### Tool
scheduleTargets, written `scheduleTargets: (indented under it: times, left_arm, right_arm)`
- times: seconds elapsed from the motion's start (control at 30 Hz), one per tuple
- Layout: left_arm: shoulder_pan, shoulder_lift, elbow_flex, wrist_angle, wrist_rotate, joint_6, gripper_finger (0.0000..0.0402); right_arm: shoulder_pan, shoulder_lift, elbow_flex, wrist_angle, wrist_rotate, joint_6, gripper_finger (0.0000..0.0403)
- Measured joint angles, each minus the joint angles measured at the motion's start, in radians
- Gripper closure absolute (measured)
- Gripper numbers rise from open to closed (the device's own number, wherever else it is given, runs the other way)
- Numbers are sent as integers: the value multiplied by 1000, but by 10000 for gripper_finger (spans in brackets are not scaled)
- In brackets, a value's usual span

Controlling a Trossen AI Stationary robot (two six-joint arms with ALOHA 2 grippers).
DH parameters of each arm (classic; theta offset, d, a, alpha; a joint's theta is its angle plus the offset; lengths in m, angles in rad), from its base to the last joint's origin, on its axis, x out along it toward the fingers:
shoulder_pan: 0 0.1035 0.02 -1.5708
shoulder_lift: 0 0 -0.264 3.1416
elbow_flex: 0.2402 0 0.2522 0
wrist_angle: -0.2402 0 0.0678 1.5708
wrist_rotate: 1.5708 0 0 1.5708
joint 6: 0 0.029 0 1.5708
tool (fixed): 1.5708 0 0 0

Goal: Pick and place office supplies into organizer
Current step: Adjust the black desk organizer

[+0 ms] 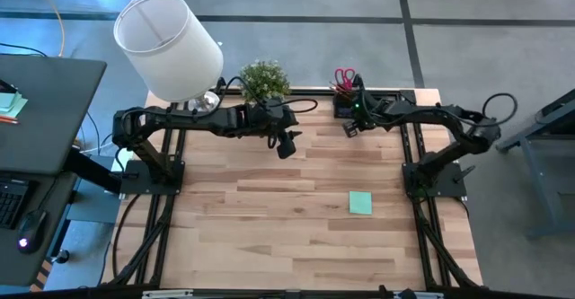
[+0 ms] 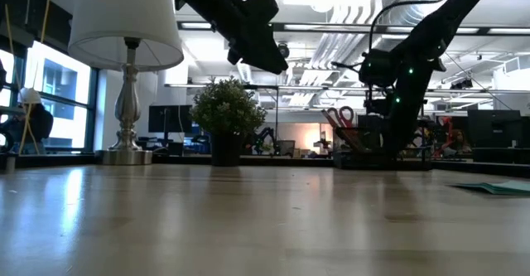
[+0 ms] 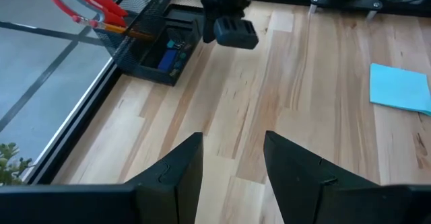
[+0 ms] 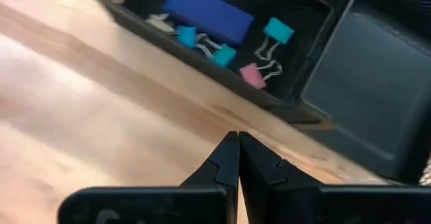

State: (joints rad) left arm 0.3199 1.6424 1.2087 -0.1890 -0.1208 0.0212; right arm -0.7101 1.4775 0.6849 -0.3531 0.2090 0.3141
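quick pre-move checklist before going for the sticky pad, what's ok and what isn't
1. Right gripper empty and shut, by the organizer: ok.
2. Left gripper open and empty, above bare wood: ok.
3. Sticky-note pad flat on the table, nothing on or beside it: ok.
4. Pad already in the organizer: not ok, it lies apart from it.
5. Scissors stand in the organizer's cup: ok.
6. Free compartment beside the binder clips: ok, the neighbouring section looks empty.
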Motion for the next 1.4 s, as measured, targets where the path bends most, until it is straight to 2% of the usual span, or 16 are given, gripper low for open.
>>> scheduleTargets:
  times: [0.17, 0.47, 0.87, 1.1, 1.4]
  left_arm:
    - [0, 0, 0, -2, 0, 0, 257]
    - [0, 0, 0, -1, 0, 0, 257]
    - [0, 0, 0, 3, 0, 0, 257]
    - [0, 0, 0, -3, 0, 1, 257]
    - [0, 0, 0, -15, -1, 17, 257]
  right_arm:
    - [-33, 44, 0, 12, 74, -1, 402]
    - [-84, 91, -2, 81, 57, -70, 402]
    - [-78, 86, 0, 65, 66, -106, 402]
    - [-5, -30, 0, -57, 200, -37, 403]
    - [134, -224, 2, -129, 184, 28, 403]
